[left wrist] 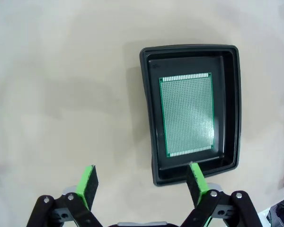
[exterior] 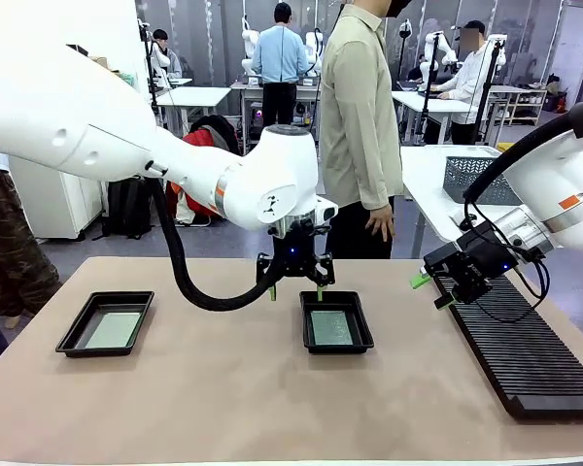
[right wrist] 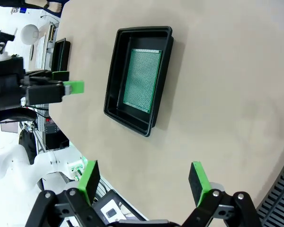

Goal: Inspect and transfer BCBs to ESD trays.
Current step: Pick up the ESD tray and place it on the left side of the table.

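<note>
Looking across the table (exterior: 223,408) from the front, both ESD trays show at once: the left tray (exterior: 106,323) near the table's left edge and the middle tray (exterior: 336,321) at its centre, each with a BCB lying flat on its floor, plus the long black ribbed rack (exterior: 525,354) at the right and a person (exterior: 361,126) standing at the far side. Neither wrist view takes in that whole spread; the left wrist view instead gives the middle tray's board (left wrist: 187,113) close up, a green rectangle with a fine grid of dots and pale strips at its two short ends, lying free of the tray walls. The right wrist view shows the same tray (right wrist: 139,78) tilted sideways. The left gripper (exterior: 295,287) hovers just above that tray's far rim, jaws spread wide and empty. The right gripper (exterior: 432,290) hangs over the rack's far-left end, likewise spread wide with nothing between its green pads (right wrist: 198,179).
</note>
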Robot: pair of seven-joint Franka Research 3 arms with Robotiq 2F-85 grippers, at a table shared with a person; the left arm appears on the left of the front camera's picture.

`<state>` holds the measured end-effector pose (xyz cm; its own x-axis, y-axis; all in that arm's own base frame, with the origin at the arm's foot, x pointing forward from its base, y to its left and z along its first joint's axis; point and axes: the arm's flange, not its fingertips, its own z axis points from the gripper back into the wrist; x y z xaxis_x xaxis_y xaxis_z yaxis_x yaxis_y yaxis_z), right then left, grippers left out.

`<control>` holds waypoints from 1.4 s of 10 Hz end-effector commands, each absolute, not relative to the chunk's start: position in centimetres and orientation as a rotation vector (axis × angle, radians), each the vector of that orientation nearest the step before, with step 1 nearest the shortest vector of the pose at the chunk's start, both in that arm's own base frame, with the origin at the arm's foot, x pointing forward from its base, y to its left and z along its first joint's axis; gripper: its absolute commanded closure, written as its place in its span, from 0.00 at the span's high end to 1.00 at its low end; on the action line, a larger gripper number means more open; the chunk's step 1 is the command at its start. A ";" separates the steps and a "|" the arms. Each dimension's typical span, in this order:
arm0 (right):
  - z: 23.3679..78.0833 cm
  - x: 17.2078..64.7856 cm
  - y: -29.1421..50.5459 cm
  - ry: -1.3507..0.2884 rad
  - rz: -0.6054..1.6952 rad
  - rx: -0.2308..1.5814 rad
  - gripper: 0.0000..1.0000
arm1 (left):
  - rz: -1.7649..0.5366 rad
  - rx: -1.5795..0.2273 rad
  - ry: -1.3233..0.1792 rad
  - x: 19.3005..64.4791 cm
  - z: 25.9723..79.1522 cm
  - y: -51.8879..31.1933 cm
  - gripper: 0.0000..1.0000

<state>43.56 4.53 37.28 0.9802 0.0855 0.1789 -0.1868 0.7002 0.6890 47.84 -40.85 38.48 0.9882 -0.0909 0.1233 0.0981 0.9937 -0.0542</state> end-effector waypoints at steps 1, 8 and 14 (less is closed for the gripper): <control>37.3 43.6 4.6 -0.134 0.145 0.782 1.00 | -0.066 -0.045 -0.153 48.6 37.4 -42.3 1.00; 37.3 43.6 4.6 -0.134 0.145 0.782 1.00 | -0.043 -0.048 -0.137 50.5 32.5 -44.4 1.00; 37.3 43.6 4.6 -0.134 0.145 0.782 1.00 | -0.052 -0.067 -0.102 50.7 30.7 -44.2 1.00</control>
